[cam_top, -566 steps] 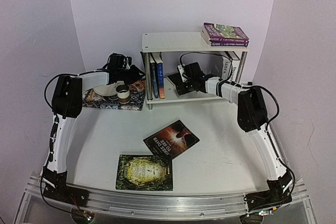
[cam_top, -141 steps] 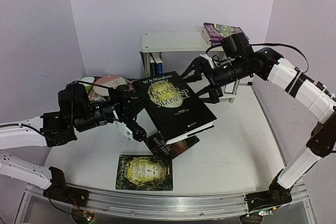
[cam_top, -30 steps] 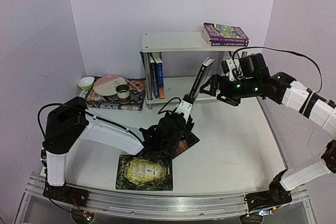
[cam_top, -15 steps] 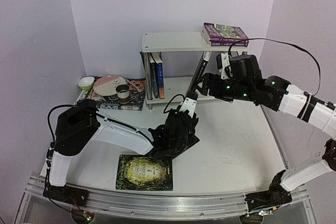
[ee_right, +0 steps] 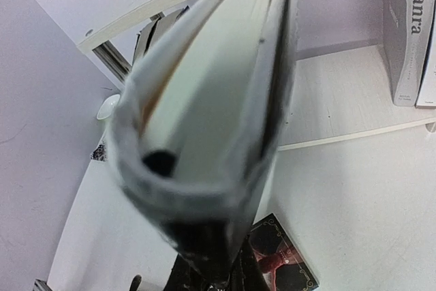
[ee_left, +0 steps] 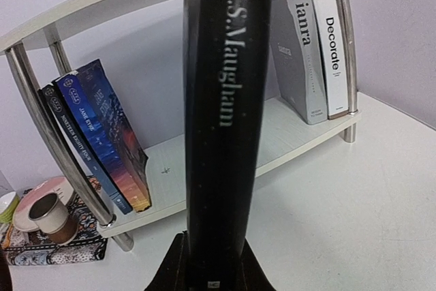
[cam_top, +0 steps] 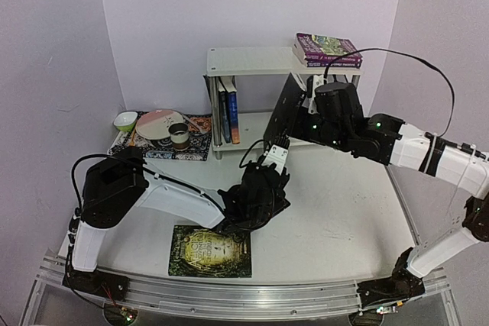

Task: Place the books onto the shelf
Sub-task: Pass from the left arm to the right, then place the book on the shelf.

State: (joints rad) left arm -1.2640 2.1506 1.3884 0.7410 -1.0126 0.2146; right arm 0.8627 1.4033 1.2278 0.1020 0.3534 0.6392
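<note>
A large black book (cam_top: 289, 112), spine lettered W.S. Maugham (ee_left: 221, 100), stands on end in front of the white shelf (cam_top: 252, 59). My left gripper (cam_top: 273, 152) is shut on its lower end, a jaw on each side of the spine (ee_left: 211, 272). My right gripper (cam_top: 306, 121) is shut on its page edge (ee_right: 211, 100), higher up. Two purple books (cam_top: 328, 50) lie on the shelf top. Dark and blue books (ee_left: 102, 134) stand at the lower tier's left, a grey book (ee_left: 296, 59) and a white one (ee_left: 334, 52) at its right. A green book (cam_top: 211, 251) lies near the front edge.
A dark red book (ee_right: 283, 264) lies on the table under my left arm. A patterned mat (cam_top: 153, 149) with a plate, a cup and a small bowl sits left of the shelf. The lower tier has bare board (ee_left: 286, 134) between the two groups of books.
My right gripper has moved left onto the black book and shut on its page edge. The book's top has swung to the left. The left gripper has kept its hold.
</note>
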